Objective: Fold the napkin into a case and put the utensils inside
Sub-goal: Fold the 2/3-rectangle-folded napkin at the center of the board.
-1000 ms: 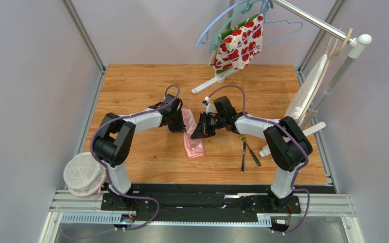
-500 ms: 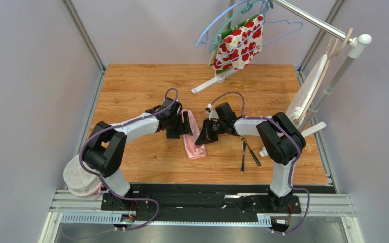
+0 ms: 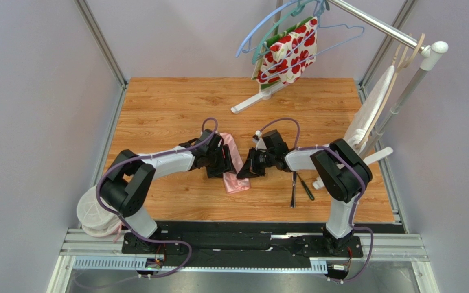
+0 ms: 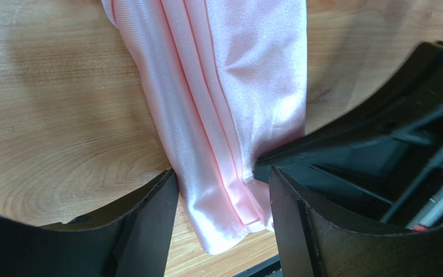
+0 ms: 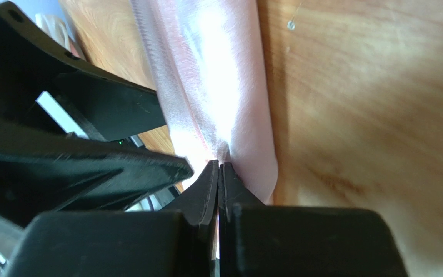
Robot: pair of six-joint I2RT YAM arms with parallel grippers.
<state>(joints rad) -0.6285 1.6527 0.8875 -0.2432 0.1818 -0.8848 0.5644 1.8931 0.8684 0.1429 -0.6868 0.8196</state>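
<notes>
Now, left end effector (image 4: 218,183) wide astride the napkin (image 4: 235,69), right end effector (image 5: 218,165) tight on it, utensils (image 3: 295,183) apart.

shiny light-pink cloth napkin (image 3: 233,166): folded narrow strip, flat | silver-tined fork (image 3: 292,192), darker thin utensil (image 3: 307,190): together, apart on its right

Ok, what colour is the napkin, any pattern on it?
The napkin is plain light pink, slightly shiny, no pattern. The left wrist view shows it best.
</notes>
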